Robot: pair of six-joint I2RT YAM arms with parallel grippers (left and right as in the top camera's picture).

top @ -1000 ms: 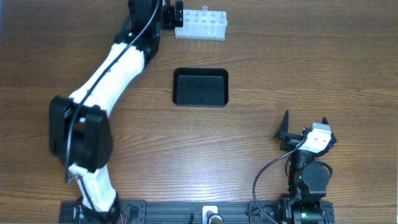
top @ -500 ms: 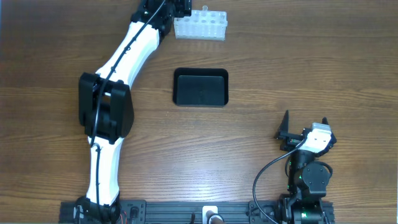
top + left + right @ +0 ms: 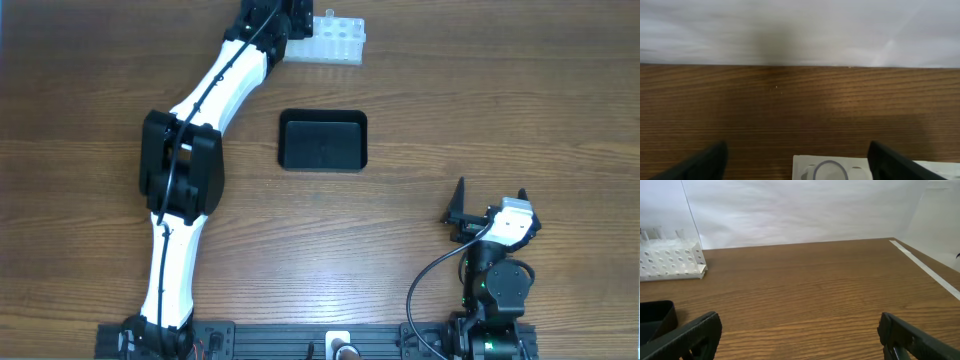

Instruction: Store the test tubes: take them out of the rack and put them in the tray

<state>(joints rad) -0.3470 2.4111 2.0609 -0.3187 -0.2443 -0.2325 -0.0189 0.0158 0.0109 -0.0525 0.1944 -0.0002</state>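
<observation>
The clear test-tube rack [image 3: 327, 41] stands at the far edge of the table, with a tube [image 3: 329, 14] sticking up at its back. My left gripper [image 3: 291, 18] hovers at the rack's left end. In the left wrist view its fingers [image 3: 705, 162] are spread wide, open, over the rack's top [image 3: 860, 172] and one tube's rim [image 3: 830, 170]. The black tray [image 3: 323, 140] lies mid-table and looks bare inside. My right gripper [image 3: 488, 203] rests open near its base; the right wrist view shows the rack [image 3: 671, 260] with tubes [image 3: 655, 233] and the tray's corner [image 3: 655, 315].
Bare wooden tabletop lies between the rack and the tray and all around the right arm. A white wall rises just behind the table's far edge [image 3: 800, 65]. A strip of pale tape [image 3: 925, 267] runs along the table's right side.
The left arm has stretched farther up and to the right, and its gripper has come from beside the rack's left end to over it. The right arm has not moved.
</observation>
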